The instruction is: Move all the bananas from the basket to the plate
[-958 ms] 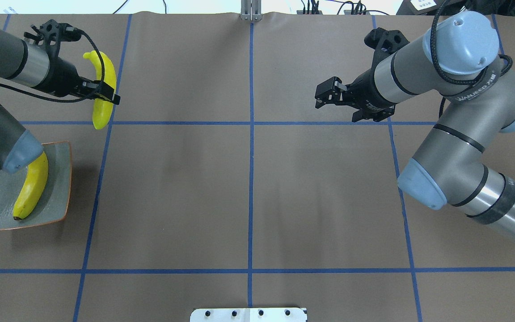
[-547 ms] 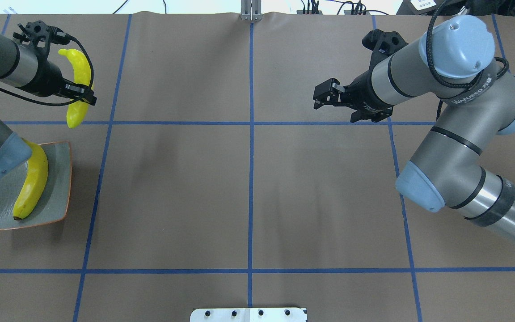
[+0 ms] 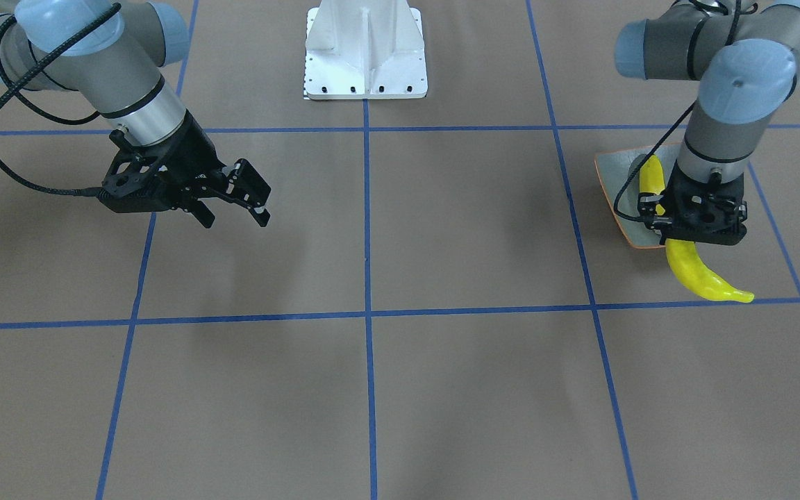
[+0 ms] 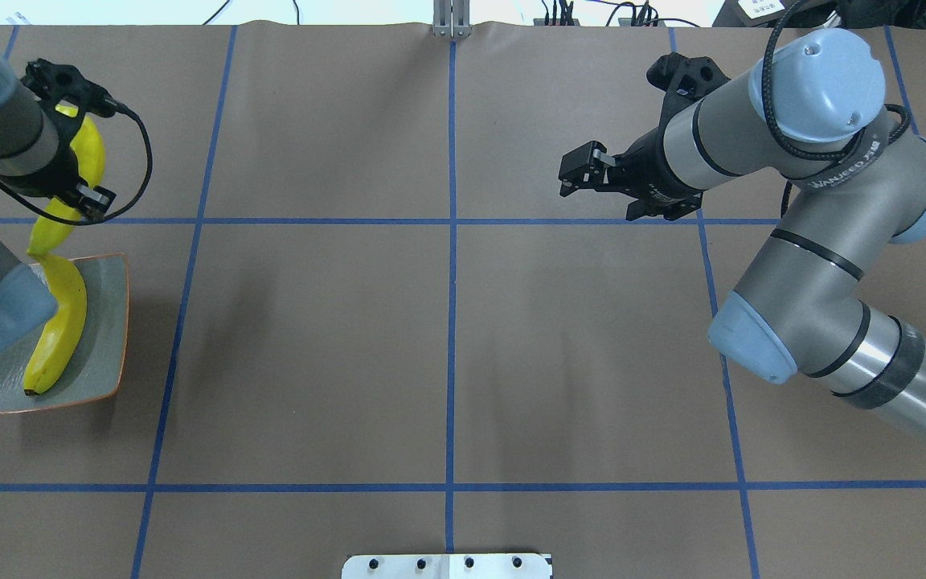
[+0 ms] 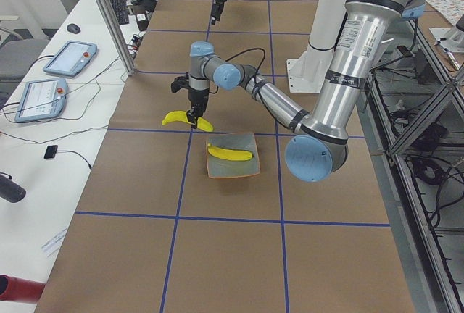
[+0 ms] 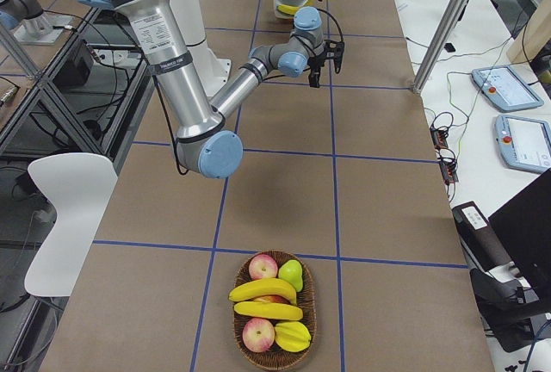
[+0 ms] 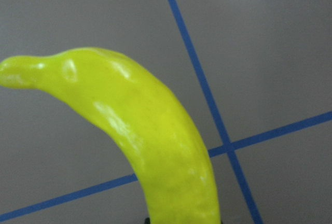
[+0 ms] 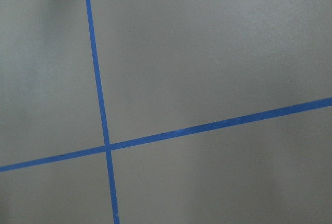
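"Where's the banana right now?"

"The left gripper (image 3: 685,236) is clamped on a banana (image 3: 702,278). It's bright yellow and curved, and it hangs over the table just beside the plate (image 4: 105,322). A second banana (image 4: 61,330) lies on the plate."

"Anything in the way?"

"From overhead, the left arm's elbow (image 4: 1,318) hides one corner of the plate. Two more bananas (image 6: 263,290) sit with apples (image 6: 263,266) in the basket (image 6: 236,325), well apart from the plate. The right gripper (image 3: 237,215) hangs empty, jaws spread wide."

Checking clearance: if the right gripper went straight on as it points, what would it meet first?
Likely only the table; the right gripper tilts down at it, with nothing else ahead.
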